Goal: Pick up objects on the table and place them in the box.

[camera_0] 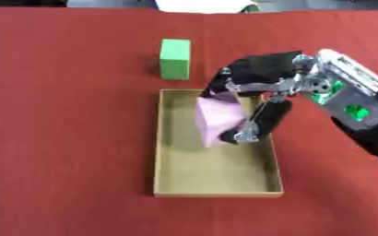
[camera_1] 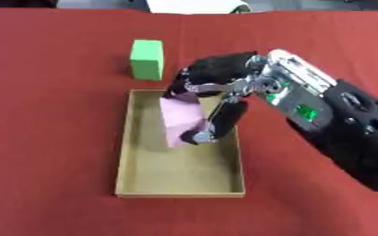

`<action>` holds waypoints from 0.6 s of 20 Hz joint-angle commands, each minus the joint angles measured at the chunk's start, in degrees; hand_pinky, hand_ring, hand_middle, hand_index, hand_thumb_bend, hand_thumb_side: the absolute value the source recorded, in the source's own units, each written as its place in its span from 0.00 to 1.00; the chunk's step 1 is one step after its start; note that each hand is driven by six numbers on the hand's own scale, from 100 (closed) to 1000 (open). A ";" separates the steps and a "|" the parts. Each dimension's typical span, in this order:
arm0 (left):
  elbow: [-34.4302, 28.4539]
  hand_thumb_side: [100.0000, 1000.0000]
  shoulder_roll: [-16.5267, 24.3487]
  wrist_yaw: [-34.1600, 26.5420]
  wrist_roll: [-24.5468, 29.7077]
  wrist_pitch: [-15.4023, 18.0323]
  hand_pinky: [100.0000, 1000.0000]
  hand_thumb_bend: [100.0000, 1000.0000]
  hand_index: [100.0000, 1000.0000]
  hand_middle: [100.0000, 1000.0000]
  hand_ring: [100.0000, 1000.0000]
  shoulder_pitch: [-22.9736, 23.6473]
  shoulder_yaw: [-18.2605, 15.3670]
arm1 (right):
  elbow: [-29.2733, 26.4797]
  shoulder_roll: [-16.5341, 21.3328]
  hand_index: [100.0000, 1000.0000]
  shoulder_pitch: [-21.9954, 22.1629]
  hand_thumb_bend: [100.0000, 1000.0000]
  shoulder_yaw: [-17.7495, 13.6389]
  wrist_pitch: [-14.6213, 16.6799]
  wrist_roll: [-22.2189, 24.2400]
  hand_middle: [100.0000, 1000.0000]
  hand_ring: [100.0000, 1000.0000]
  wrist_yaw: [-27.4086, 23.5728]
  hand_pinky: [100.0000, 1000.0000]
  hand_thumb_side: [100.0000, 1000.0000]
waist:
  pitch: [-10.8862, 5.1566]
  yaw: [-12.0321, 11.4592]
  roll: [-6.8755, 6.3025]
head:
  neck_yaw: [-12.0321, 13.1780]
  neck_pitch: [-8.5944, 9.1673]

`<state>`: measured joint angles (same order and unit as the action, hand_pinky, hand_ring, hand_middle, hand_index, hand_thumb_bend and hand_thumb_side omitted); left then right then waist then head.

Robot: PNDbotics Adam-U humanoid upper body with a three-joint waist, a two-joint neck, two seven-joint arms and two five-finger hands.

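Pink block (camera_0: 216,117) | we are clamping it in our right robot hand (camera_0: 261,87) over the cardboard box (camera_0: 216,191) | green block (camera_0: 175,58) sitting beyond it on the red desk (camera_0: 63,115)

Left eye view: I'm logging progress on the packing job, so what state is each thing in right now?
Pink block: held by the right hand, tilted, over the box, not yet released.
Right hand: fingers and thumb curled round the pink block.
Box: open-topped, nothing lying on the bare floor that shows.
Green block: upright on the red table, outside the box, beyond its far end.
Left hand: not in view.
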<state>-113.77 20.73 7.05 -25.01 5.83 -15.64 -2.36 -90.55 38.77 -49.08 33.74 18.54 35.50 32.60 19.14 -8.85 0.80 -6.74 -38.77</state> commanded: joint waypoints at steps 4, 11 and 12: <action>-0.83 0.65 0.74 0.14 0.49 0.05 0.70 0.08 0.78 0.61 0.70 -0.79 -0.31 | 1.07 -0.32 0.85 -0.24 0.18 0.34 3.00 -1.10 0.62 0.73 3.92 0.76 0.48 | -0.88 -0.11 -0.23 | -0.09 -0.24; -0.83 0.65 0.76 0.18 0.77 -0.01 0.70 0.08 0.78 0.61 0.71 -0.83 -0.32 | -0.52 0.16 0.91 -0.12 0.30 -0.25 6.60 -1.97 0.72 0.79 8.82 0.79 0.52 | -0.88 -0.07 -0.18 | 0.04 -0.21; -0.83 0.65 0.78 0.19 0.82 -0.02 0.70 0.08 0.78 0.61 0.71 -0.84 -0.33 | -0.70 0.27 0.91 -0.03 0.30 -0.49 6.79 -2.16 0.72 0.79 9.13 0.79 0.53 | -0.89 -0.06 -0.18 | 0.09 -0.20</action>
<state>-113.77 20.70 7.04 -24.47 5.76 -15.70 -2.36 -90.04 37.97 -48.35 34.25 24.73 33.49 40.82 19.25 -8.89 0.80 -6.71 -38.77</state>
